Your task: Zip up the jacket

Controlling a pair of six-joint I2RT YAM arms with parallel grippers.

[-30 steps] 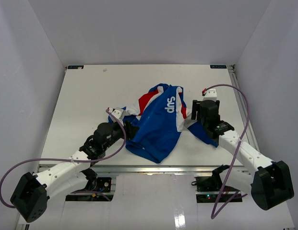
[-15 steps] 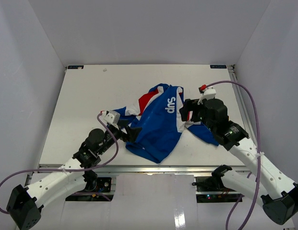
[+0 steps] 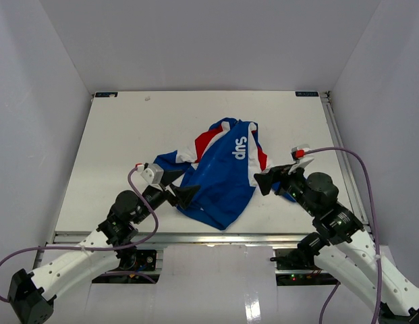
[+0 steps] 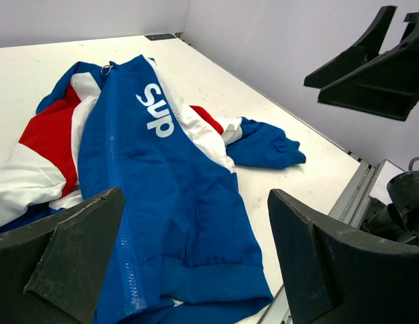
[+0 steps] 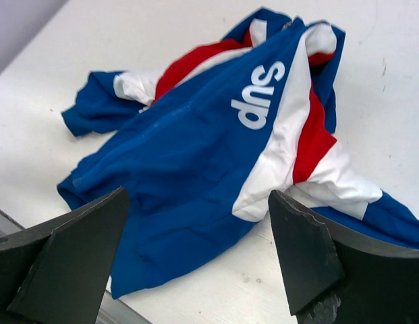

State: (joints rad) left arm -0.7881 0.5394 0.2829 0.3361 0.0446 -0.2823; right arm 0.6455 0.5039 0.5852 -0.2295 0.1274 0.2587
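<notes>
**Jacket lying crumpled at mid-table, flanked by both grippers.**
The jacket point(image 3: 222, 177) was found between the left gripper point(image 3: 177, 187) and the right gripper point(image 3: 271, 178), whose fingers were spread wide and empty. Were either arm swept low, the loose hem could be snagged and the zipper point(image 4: 118, 169) pulled askew.

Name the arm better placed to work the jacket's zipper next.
Left, probably: the left gripper hangs open at the jacket's hem where the zipper ends, while the right gripper, also open, faces the lettered side.
</notes>
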